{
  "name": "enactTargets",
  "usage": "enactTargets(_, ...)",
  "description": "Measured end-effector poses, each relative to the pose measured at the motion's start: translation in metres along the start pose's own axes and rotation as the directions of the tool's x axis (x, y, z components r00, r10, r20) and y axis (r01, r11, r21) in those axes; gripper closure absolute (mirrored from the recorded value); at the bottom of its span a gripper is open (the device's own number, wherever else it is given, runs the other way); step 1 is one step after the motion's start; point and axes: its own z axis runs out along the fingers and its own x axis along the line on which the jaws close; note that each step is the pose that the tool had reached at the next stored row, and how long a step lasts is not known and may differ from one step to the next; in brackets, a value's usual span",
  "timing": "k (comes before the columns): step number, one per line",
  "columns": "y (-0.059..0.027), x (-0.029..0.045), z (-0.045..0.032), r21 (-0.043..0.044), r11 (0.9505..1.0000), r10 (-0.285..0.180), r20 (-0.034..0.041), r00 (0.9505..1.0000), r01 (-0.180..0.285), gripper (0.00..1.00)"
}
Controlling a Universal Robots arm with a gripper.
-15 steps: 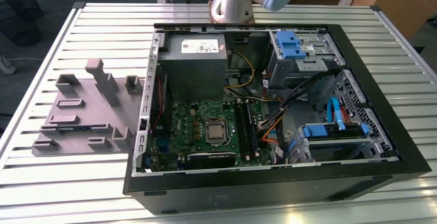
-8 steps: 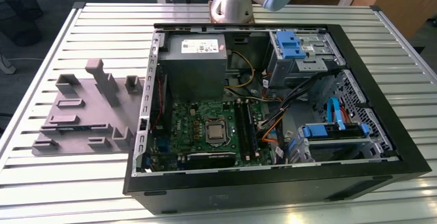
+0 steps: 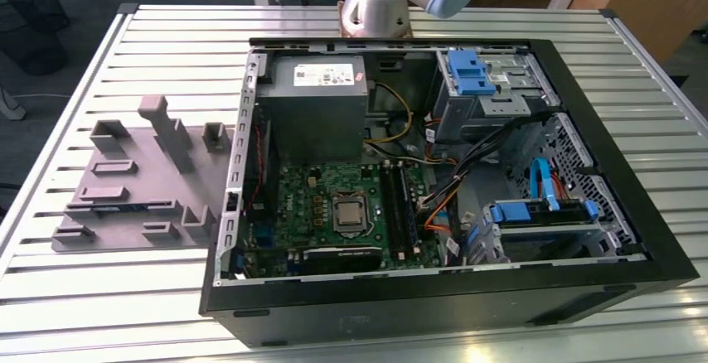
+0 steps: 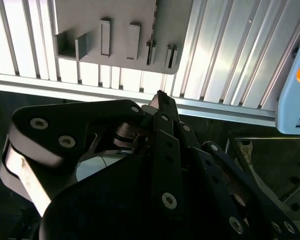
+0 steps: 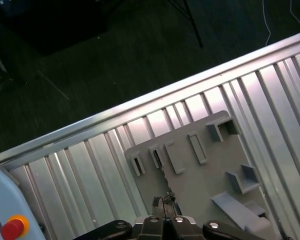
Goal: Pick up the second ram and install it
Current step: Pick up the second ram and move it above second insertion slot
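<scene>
First wrist view: claw (image 5: 163, 202) (closed) above slotted grey plate (image 5: 200, 172).

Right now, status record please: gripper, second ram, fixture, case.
gripper: raised over the grey fixture, clear of it
second ram: apparently the thin blue strip seated in the fixture, not picked up
fixture: on the slatted table, at the exterior view's left of the PC case
case: open, motherboard exposed

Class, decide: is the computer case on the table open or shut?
Open. In the exterior view the computer case lies with no cover on its upward side, so the motherboard and power supply show inside.
</scene>
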Motion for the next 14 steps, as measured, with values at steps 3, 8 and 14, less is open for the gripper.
enactTargets(3, 0.0, 0.0, 0.0006, -0.0005, 0.9999, -0.017, -0.0009, 0.9999, 0.017, 0.89)
enactTargets(8, 0.0, -0.0001, 0.0021, -0.0006, 0.9995, -0.031, -0.0015, 0.9995, 0.031, 0.89)
enactTargets(14, 0.0, -0.0002, 0.0022, -0.0007, 0.9995, -0.033, -0.0017, 0.9995, 0.033, 0.89)
